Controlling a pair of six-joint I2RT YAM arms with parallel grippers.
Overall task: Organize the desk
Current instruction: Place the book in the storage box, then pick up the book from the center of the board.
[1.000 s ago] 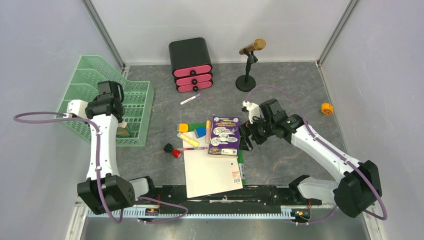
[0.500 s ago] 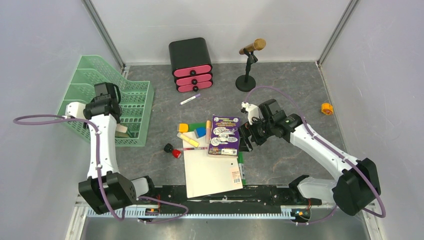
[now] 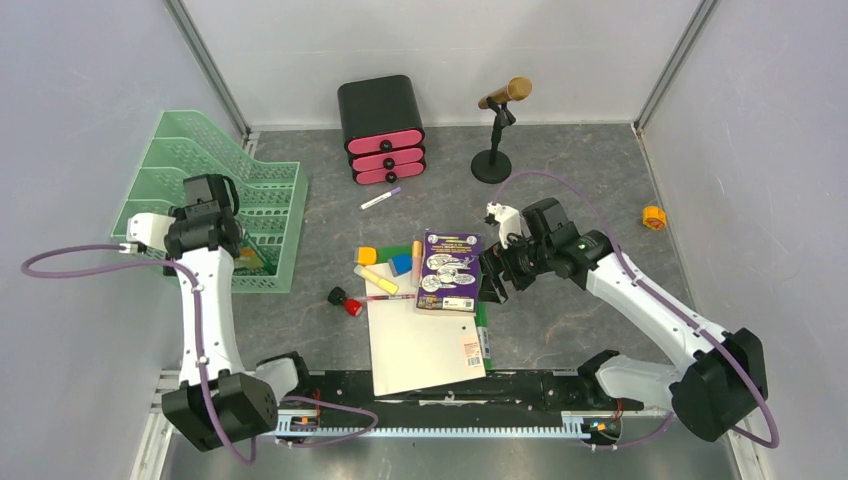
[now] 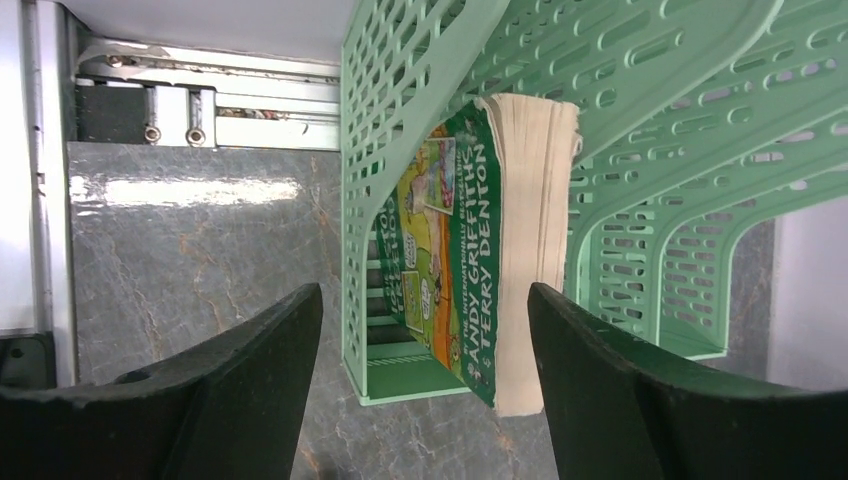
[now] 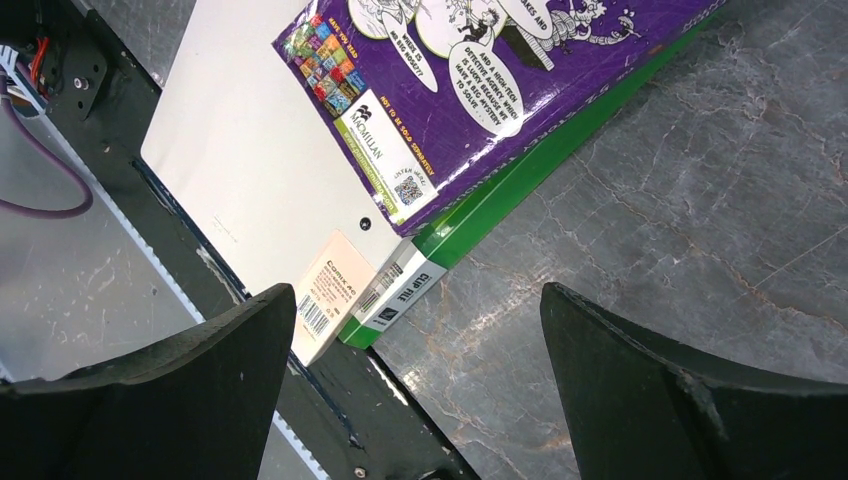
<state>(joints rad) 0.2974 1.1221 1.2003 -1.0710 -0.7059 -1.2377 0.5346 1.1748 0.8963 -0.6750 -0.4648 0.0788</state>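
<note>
Grey tabletop (image 3: 590, 190); the left wrist view showed the paperback's (image 4: 455, 260) cover inside the mint-green tray (image 4: 640, 110); left pincer (image 4: 422, 325) and right pincer (image 5: 418, 305) gaped empty.

White arms (image 3: 205, 310), black joints (image 3: 215, 405), purple cables (image 3: 545, 173).

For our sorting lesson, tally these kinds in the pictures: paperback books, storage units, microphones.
Paperback books: 2 (purple book; green book standing in the tray)
Storage units: 2 (tray, drawer box)
Microphones: 1 (microphone on its stand)
Total: 5
</note>
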